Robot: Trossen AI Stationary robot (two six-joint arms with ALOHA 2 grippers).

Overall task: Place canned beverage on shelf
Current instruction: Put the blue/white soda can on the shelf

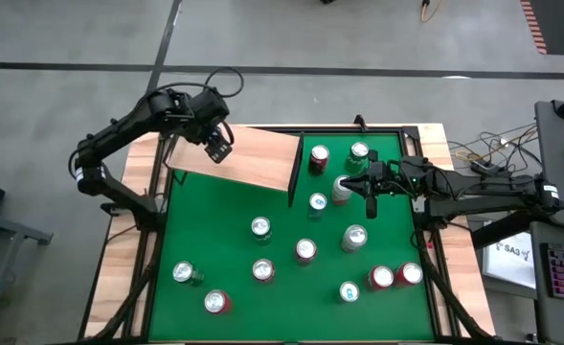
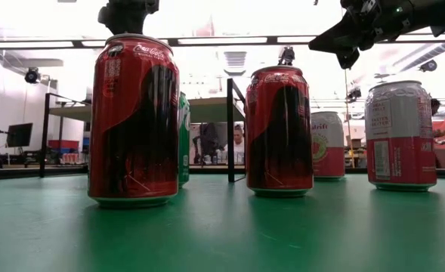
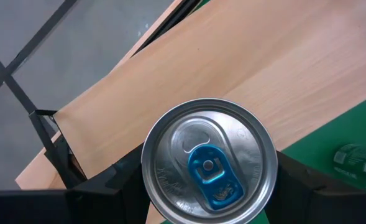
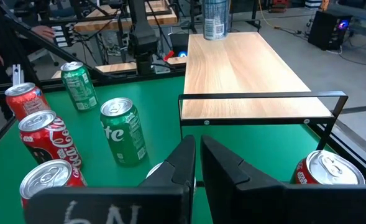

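Observation:
The shelf [image 1: 243, 158] is a pale wood board at the table's far left, with a thin dark upright end panel [image 1: 296, 168]. My left gripper [image 1: 219, 146] hangs over the board's far part, shut on a silver can with a blue tab [image 3: 209, 163]. The right wrist view shows that can [image 4: 215, 18] upright at the board's far end. Whether its base touches the board, I cannot tell. My right gripper [image 4: 198, 162] is shut and holds nothing. It stays over the table's right side [image 1: 370, 196], among standing cans. My left gripper pinches the silver can between its two fingers [image 3: 117, 180], one on each side of the can's wall [image 3: 150, 186] just below the top rim. The fingers come from above, slanting steeply down. The can stands upright in the hold, over the shelf's far end.
Several red, green and silver cans stand on the green table, among them a red can [image 1: 319, 158] and a green can [image 1: 359, 153] just right of the end panel and a silver can [image 1: 342, 189] beside my right gripper. The rest of the shelf board is bare wood [image 4: 251, 74].

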